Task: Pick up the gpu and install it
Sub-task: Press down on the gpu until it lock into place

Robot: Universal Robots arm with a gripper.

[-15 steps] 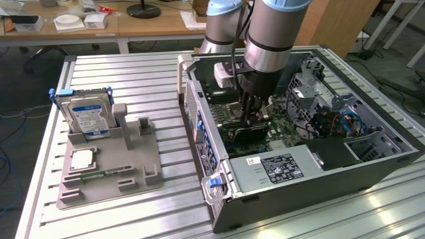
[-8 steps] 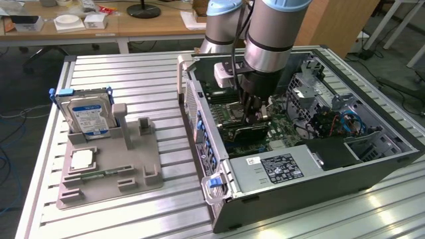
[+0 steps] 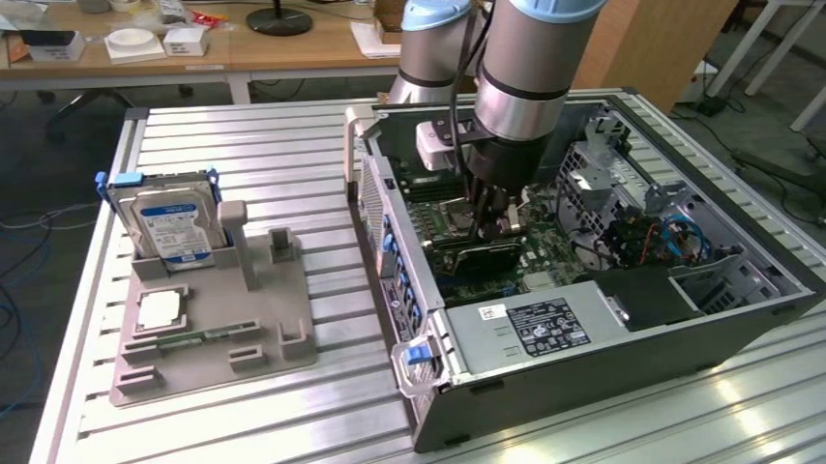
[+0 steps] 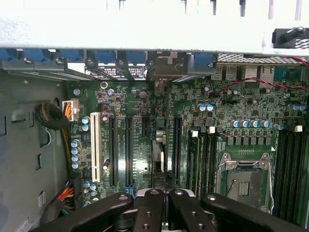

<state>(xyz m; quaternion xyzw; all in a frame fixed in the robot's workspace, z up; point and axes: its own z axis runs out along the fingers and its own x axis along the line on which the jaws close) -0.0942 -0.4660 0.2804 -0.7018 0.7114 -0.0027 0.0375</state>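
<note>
The gpu is a thin black card standing on edge on the motherboard inside the open computer case. My gripper hangs straight above it, shut, with its fingertips down at the card's top edge. Whether the card is pinched between them I cannot tell. In the wrist view the gpu shows edge-on as a narrow dark strip among the long black slots, running toward my closed gripper. The metal bracket end lies at the case's rear slot openings.
On the exterior view's left a grey holder carries a silver hard drive, a processor chip and a green memory stick. The power supply and the drive cage crowd the case. A processor socket lies beside the memory slots.
</note>
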